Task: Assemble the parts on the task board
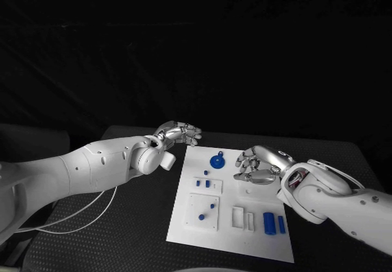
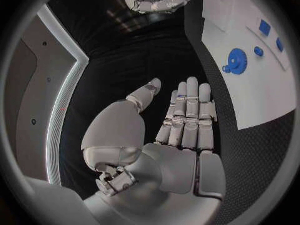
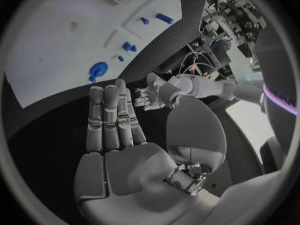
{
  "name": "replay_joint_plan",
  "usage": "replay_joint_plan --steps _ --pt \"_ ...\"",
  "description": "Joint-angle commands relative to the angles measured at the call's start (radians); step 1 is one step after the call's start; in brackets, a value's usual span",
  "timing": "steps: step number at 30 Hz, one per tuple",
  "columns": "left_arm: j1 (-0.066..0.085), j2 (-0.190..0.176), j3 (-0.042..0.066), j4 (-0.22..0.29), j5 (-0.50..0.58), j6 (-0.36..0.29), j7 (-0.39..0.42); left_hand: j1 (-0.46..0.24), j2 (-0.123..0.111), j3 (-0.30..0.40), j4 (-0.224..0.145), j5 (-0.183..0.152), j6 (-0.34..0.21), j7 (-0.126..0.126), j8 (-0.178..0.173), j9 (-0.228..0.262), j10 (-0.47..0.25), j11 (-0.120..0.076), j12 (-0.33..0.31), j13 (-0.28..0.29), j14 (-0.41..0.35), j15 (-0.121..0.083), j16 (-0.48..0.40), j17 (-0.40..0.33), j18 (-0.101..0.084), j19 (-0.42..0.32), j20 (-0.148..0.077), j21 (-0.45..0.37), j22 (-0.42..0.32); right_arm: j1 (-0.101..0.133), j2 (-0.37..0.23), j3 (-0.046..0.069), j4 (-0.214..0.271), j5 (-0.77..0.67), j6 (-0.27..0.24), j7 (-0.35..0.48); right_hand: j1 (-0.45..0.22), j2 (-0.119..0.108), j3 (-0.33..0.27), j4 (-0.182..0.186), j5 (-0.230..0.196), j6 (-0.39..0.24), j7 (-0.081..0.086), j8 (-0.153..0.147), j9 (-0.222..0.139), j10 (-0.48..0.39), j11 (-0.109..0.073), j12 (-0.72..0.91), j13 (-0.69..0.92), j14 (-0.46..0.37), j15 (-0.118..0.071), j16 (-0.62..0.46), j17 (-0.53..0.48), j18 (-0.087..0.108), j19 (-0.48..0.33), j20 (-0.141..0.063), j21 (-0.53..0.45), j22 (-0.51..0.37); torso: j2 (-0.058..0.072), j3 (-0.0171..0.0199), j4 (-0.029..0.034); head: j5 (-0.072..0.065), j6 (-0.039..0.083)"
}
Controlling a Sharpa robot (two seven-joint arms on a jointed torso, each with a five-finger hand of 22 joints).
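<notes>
At the near edge of the white task board (image 1: 184,224), closest to the robot, two blue cylinders (image 1: 269,220) lie side by side toward the right corner, next to pale open trays (image 1: 238,218). To their left a raised square panel (image 1: 203,211) carries two small blue pegs (image 1: 201,216). Further up the board sit two more short blue parts (image 1: 203,183), and near the far edge lies a blue gear (image 1: 217,161).

The board lies in the middle of the black table (image 1: 90,238), running away from the robot.

The right hand (image 1: 257,166) hovers over the board's right side, just beside the gear, not touching any part. Its wrist view shows the fingers (image 3: 109,117) straight and close together, palm bare, holding nothing.

The left hand (image 1: 178,134) hangs off the board's far left corner, above the table. Its wrist view shows the fingers (image 2: 187,115) extended side by side, thumb apart, nothing held.

A white cable (image 1: 77,218) trails below the left arm.
</notes>
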Motion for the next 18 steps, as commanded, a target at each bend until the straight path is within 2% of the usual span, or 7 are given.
replay_joint_plan --steps 1,2,5,7,11,15,18 --pt "0.001 0.003 0.001 0.0 0.005 0.013 0.004 -0.007 -0.001 0.001 0.007 0.0 -0.007 -0.001 -0.001 0.001 -0.005 0.0 0.005 -0.001 0.007 0.002 -0.005 0.002 0.016 0.006 0.001 -0.004 0.001 0.017 -0.03 -0.002 -0.018 0.291 0.158 -0.033 0.009 0.023 -0.035 -0.004 0.004 0.015 -0.019 0.02 0.034 -0.025 -0.035 0.212 0.179 0.02 -0.046 0.063 0.039 0.014 0.036 -0.035 0.055 0.029 -0.001 -0.0004 -0.0029 -0.041 0.014" --pt "0.001 0.004 0.001 0.0 0.005 0.013 0.004 -0.007 -0.001 0.001 0.007 0.0 -0.007 -0.001 -0.001 0.001 -0.005 0.0 0.005 -0.001 0.007 0.002 -0.005 0.002 0.016 0.006 0.001 -0.004 0.001 0.02 -0.036 -0.002 -0.028 0.318 0.223 -0.061 0.009 0.017 -0.027 0.003 0.006 0.006 -0.021 0.018 0.062 -0.153 -0.041 0.39 0.349 0.009 -0.051 0.094 0.065 0.014 0.034 -0.043 0.08 0.046 -0.002 -0.0001 -0.0041 -0.049 0.016" --pt "0.0 0.008 0.001 -0.002 0.006 0.015 0.003 -0.007 -0.001 0.001 0.007 0.0 -0.007 -0.001 0.0 0.001 -0.005 0.0 0.005 -0.001 0.007 0.002 -0.005 0.002 0.016 0.006 0.001 -0.004 0.002 0.021 -0.053 -0.005 -0.043 0.34 0.263 -0.091 -0.026 0.027 -0.039 0.023 0.001 -0.018 -0.012 0.003 0.064 -0.171 -0.035 0.44 0.392 0.016 -0.049 0.103 0.072 0.014 0.034 -0.042 0.088 0.051 -0.003 0.001 -0.0068 -0.074 0.019" --pt "0.0 0.009 0.0 -0.002 0.006 0.018 0.002 -0.008 -0.001 0.001 0.007 0.0 -0.007 -0.001 0.0 0.002 -0.005 0.0 0.005 -0.001 0.007 0.002 -0.005 0.002 0.016 0.006 0.001 -0.004 0.002 0.02 -0.075 -0.006 -0.041 0.343 0.311 -0.122 -0.052 0.04 -0.061 0.03 0.0 -0.02 -0.022 0.0 0.071 -0.161 -0.044 0.526 0.455 0.045 -0.059 0.168 0.109 0.014 0.062 -0.056 0.123 0.067 -0.003 0.0011 -0.0071 -0.093 0.02" --pt "0.0 0.013 0.0 -0.006 0.006 0.018 0.001 -0.008 -0.001 0.001 0.008 0.0 -0.007 -0.001 0.0 0.002 -0.005 0.0 0.005 -0.001 0.008 0.002 -0.006 0.003 0.016 0.006 0.001 -0.004 0.002 0.02 -0.12 -0.02 -0.015 0.344 0.331 -0.158 -0.102 0.046 -0.071 0.048 0.001 -0.028 -0.024 -0.011 0.082 -0.205 -0.047 0.664 0.57 0.069 -0.065 0.236 0.155 0.014 0.08 -0.08 0.14 0.072 -0.004 0.0027 -0.0089 -0.122 0.018" --pt "-0.004 0.016 0.0 -0.01 0.006 0.018 0.001 -0.009 -0.002 0.0 0.008 -0.001 -0.007 -0.001 0.0 0.002 -0.005 0.0 0.005 -0.001 0.008 0.003 -0.006 0.003 0.016 0.006 0.001 -0.004 0.002 0.02 -0.164 -0.036 0.017 0.317 0.417 -0.255 -0.132 0.039 -0.065 0.072 0.001 0.001 -0.037 0.005 0.113 -0.203 -0.064 0.889 0.734 0.12 -0.079 0.283 0.2 0.014 0.147 -0.108 0.163 0.064 -0.006 0.0022 -0.0103 -0.141 0.012" --pt "-0.007 0.017 0.0 -0.012 0.006 0.017 0.001 -0.009 -0.002 0.001 0.008 0.0 -0.008 -0.001 0.0 0.002 -0.005 0.0 0.005 -0.001 0.008 0.003 -0.006 0.003 0.016 0.006 0.001 -0.004 0.003 0.02 -0.195 -0.061 0.041 0.335 0.45 -0.339 -0.155 0.043 -0.045 0.101 -0.001 0.002 -0.046 0.012 0.139 -0.183 -0.072 0.954 0.779 0.152 -0.089 0.277 0.219 0.014 0.187 -0.126 0.168 0.052 -0.009 0.0026 -0.0123 -0.15 0.004"
